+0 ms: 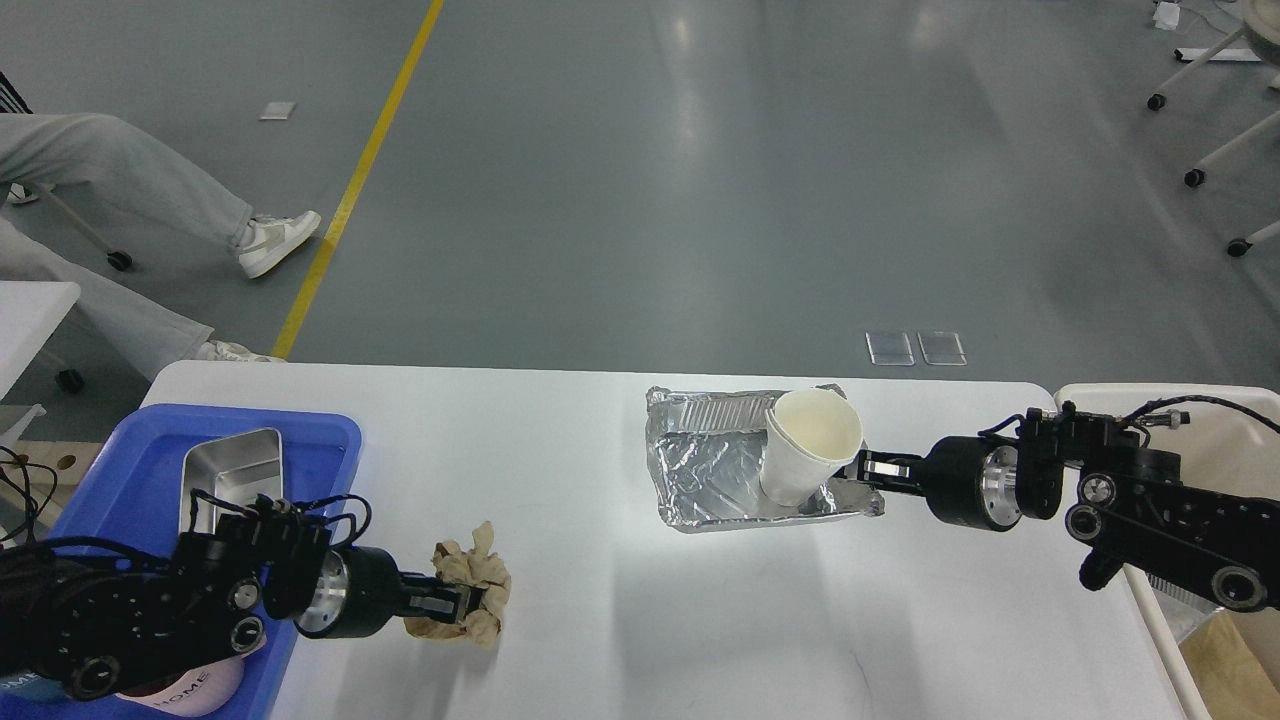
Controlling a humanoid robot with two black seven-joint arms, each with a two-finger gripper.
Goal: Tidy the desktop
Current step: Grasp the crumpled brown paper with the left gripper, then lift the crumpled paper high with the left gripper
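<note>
So the big white rounded-corner desk [620,600] fills the lower part of the head view, with grey floor beyond its far edge. My left tool [462,604] is down near the front-left part of the desk, fingers clamped on a crumpled wad of brown paper [472,592] that sits just right of the blue plastic tray [330,432] on the desk's left edge. In that tray there's a shiny rectangular metal tin [232,470] toward the back, and a pink mug [185,690] peeks out at the front corner under my arm. Over on the right, my right tool [862,470] is closed on the right rim of a crinkled silver foil tray [705,465] near the desk's far edge, and a white paper cup [805,445] leans tilted inside the tray's right end. A cream-white plastic bin [1230,420] sits past the desk's right edge
</note>
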